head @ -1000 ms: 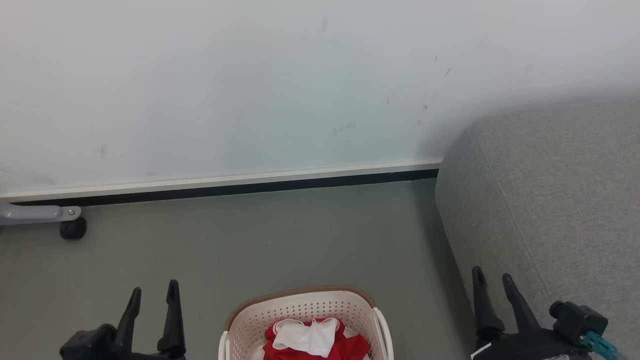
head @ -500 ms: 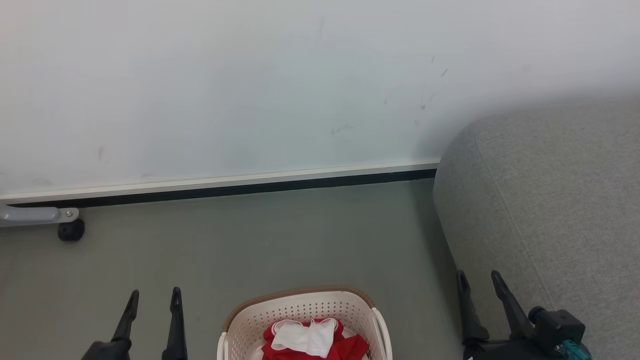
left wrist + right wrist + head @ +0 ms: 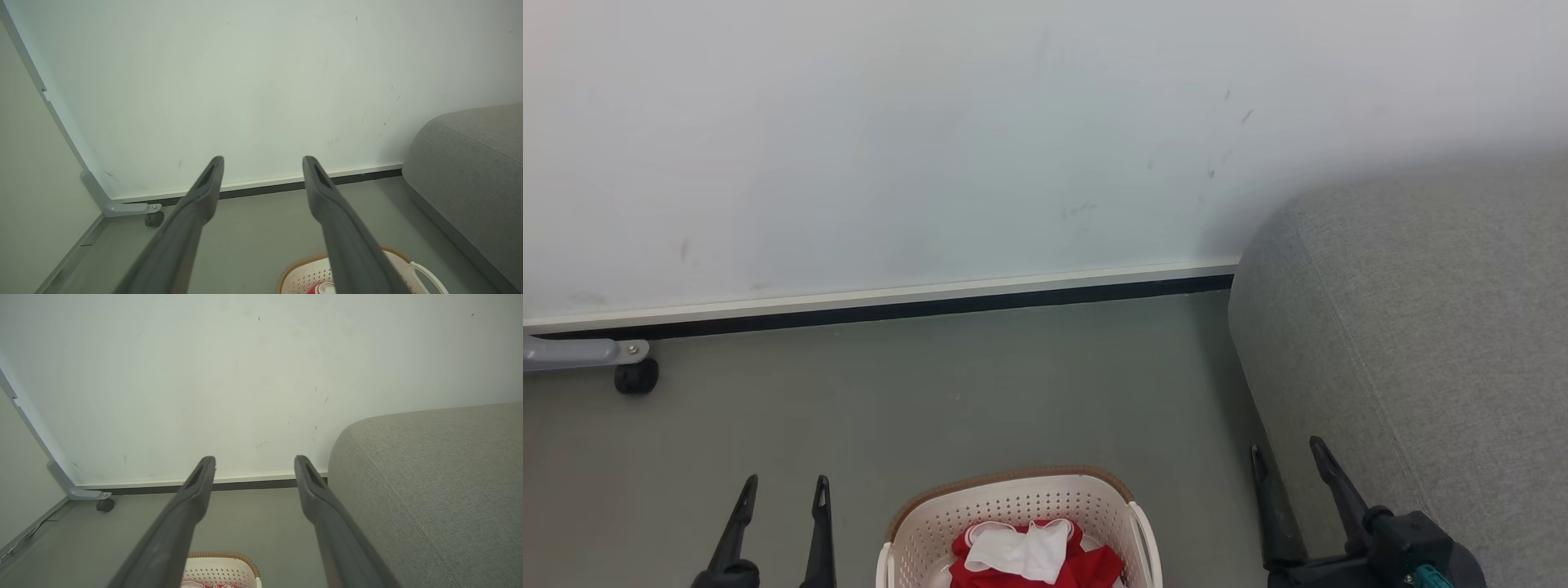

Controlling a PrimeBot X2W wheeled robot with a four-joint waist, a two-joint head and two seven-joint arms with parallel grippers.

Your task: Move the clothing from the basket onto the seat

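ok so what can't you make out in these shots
Head view: bottom edge cuts off the basket and clothing; how many garments, unclear.
Left wrist view: a finger covers most of the basket.
Head view: right edge cuts off the seat; its full extent is unseen.

The left gripper and right gripper are each made of two long, dark, tapered fingers. A teal connector is fitted behind the right.

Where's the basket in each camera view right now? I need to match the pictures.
Head view: basket at bottom centre.
Left wrist view: basket at bottom edge, right of centre.
Right wrist view: basket at bottom edge, left of centre.
Shared landmark: black caster at the wall's foot, leftward.
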